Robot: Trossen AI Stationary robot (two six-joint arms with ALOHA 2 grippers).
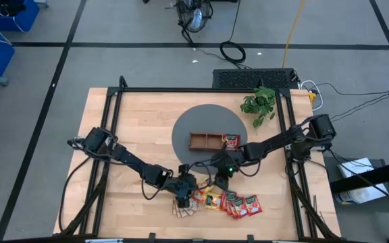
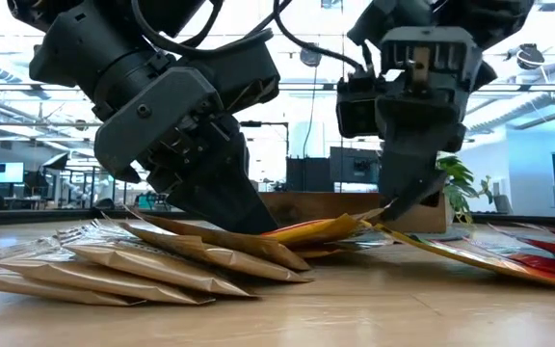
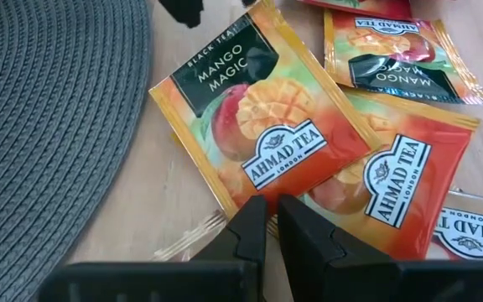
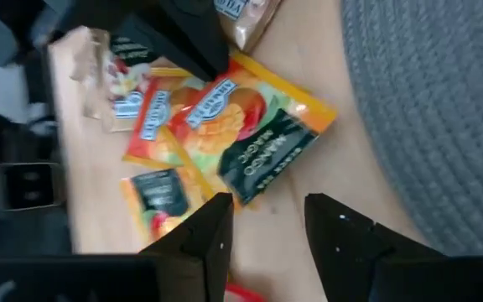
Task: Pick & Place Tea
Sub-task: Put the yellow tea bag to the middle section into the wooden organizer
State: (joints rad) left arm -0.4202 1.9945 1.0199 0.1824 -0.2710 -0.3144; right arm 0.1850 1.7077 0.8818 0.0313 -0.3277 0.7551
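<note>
Several tea sachets lie near the table's front edge: tan ones (image 1: 184, 208), orange ones (image 1: 211, 200) and red ones (image 1: 245, 206). One orange mango sachet (image 3: 258, 126) lies on top of them, and my left gripper (image 3: 272, 220) is shut on it. My right gripper (image 4: 267, 222) stands open just beyond that sachet's other end (image 4: 254, 189). The brown tray (image 1: 198, 140) sits on a grey round mat (image 1: 181, 131), with one red sachet (image 1: 231, 140) in its right compartment. My left gripper pinches the mango sachet at one edge (image 3: 240, 201), near a corner, between its two fingers. It slants down from the table's left. The sachet is tilted, its free end (image 2: 355, 224) raised above the other sachets. My right gripper's fingertip (image 2: 403, 207) is at that raised end; I cannot tell whether it touches.
A green plant (image 1: 260, 102) stands at the back right, beyond the mat. The two grippers are close together over the sachets. Bare wood lies to the left of the mat and along the far edge.
</note>
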